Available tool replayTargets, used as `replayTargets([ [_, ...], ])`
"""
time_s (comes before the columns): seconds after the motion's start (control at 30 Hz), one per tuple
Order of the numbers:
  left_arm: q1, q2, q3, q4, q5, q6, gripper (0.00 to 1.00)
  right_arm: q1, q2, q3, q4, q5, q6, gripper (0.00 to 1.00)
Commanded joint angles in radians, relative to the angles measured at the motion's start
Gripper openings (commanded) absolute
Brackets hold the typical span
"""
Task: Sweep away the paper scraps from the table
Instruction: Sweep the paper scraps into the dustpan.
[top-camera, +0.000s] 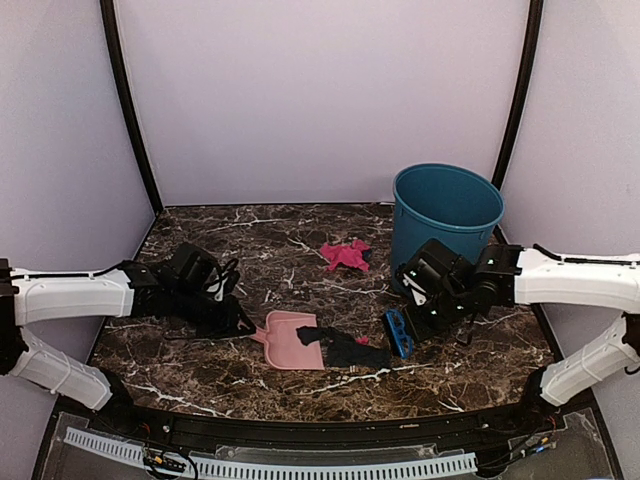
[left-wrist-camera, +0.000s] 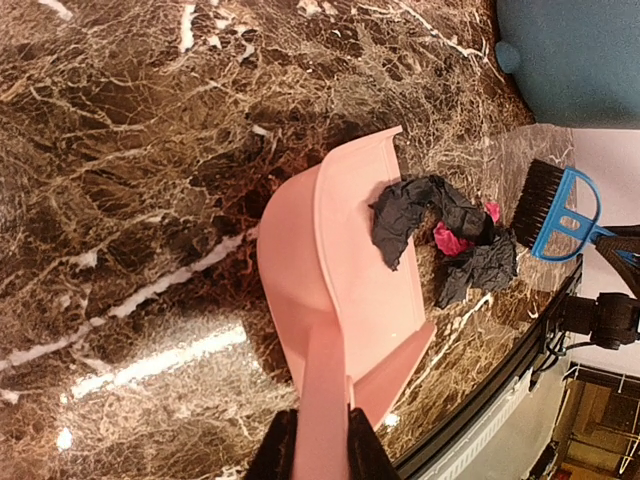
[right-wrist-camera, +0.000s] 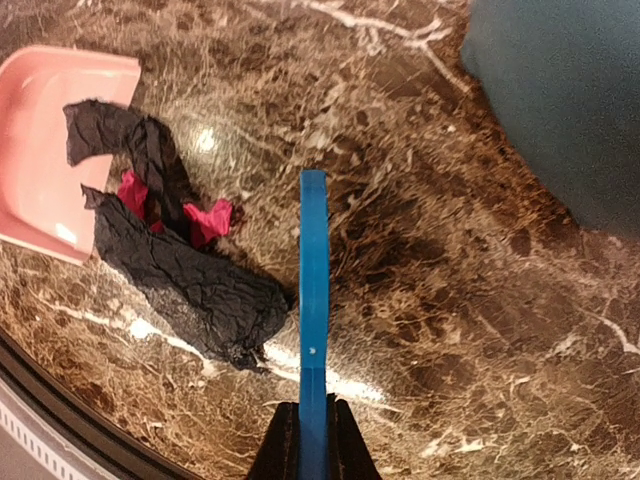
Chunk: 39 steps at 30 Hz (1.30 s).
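Your right hand (top-camera: 418, 318) is clamped tight on the blue brush (top-camera: 399, 333). Your left hand (top-camera: 238, 324) is pinched just as tight on the handle of the pink dustpan (top-camera: 285, 342).

What matters is the line between them. The main heap of paper scraps (top-camera: 348, 349), black with a bit of magenta showing, lies directly to the left of the brush, up against its bristles. It stretches lengthwise across the counter (top-camera: 190, 375) to the pan's open mouth, where one black strip already drapes over the lip.

So the heap's long axis runs from brush to pan, and the right hand is the nearer one. A push leftward looks like the move, with the pan held flat to receive it. Nothing stands between them.

Mind the counter's near rim, just beside the heap, because a slanted stroke could spill paper over it. A lone magenta scrap (top-camera: 345, 255) sits well back, near the teal bin (top-camera: 446, 212), apart from both tools.
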Motion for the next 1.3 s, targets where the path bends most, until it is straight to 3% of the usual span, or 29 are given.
replayTargets([
  [0.0, -0.024, 0.067, 0.027, -0.208, 0.002, 0.051, 0.0, -0.002, 0.076, 0.054, -0.029, -0.104, -0.031, 0.0],
  [0.4, -0.039, 0.157, 0.139, -0.296, 0.02, 0.094, 0.0, -0.002, 0.262, 0.187, -0.031, -0.212, -0.081, 0.0],
  [0.67, -0.042, 0.193, 0.124, -0.248, 0.041, 0.098, 0.0, -0.002, 0.314, 0.227, 0.038, -0.246, -0.081, 0.0],
  [0.87, -0.048, 0.196, 0.09, -0.164, 0.07, 0.071, 0.0, -0.002, 0.318, 0.24, 0.094, -0.28, -0.08, 0.0],
  [1.27, -0.056, 0.189, -0.019, 0.174, 0.216, -0.053, 0.0, -0.002, 0.292, 0.232, 0.114, -0.268, -0.082, 0.0],
])
